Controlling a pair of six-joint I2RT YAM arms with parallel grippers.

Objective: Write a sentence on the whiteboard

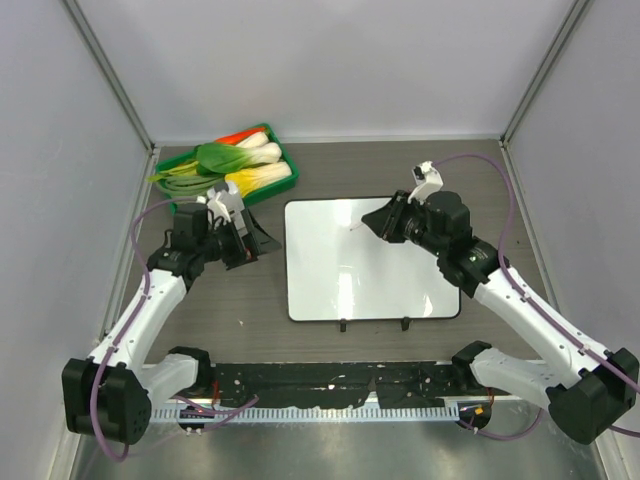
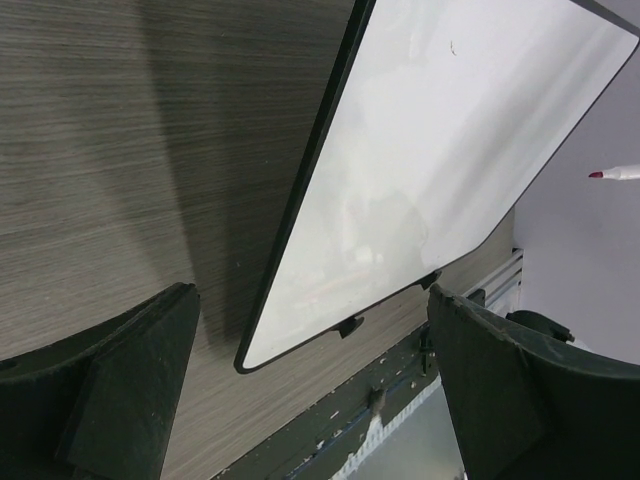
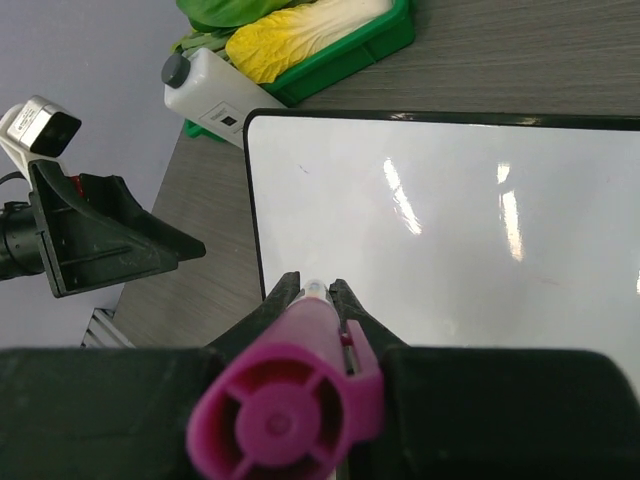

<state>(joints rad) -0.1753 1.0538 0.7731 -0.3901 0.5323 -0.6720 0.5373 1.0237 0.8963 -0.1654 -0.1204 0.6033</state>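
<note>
The whiteboard [image 1: 370, 265] lay flat near the middle of the wood-grain table [image 1: 379, 258], its two small black feet [image 1: 343, 325] on the 6 o'clock edge, toward the arm bases. Its glossy face showed white with streaks of glare and one tiny faint mark [image 2: 452, 46] near the far left corner.

Over the board's far half, at about 1 o'clock from its centre, the right gripper [image 1: 375, 222] was clamped tight on a marker [image 3: 290, 400] with a magenta end cap. The marker's tip pointed toward 9 o'clock. I could not tell whether that tip touched the surface.

At 9 o'clock from the board, just off its left edge, the left gripper [image 1: 250, 238] hung above the table with its fingers [image 2: 120, 385] spread fully apart, holding nothing.

At 10 to 11 o'clock from the board sat a green tray [image 1: 285, 158] filled with leafy vegetables [image 1: 235, 160]. A white bottle [image 3: 215, 95] with a grey cap stood just beside the tray's near side.
</note>
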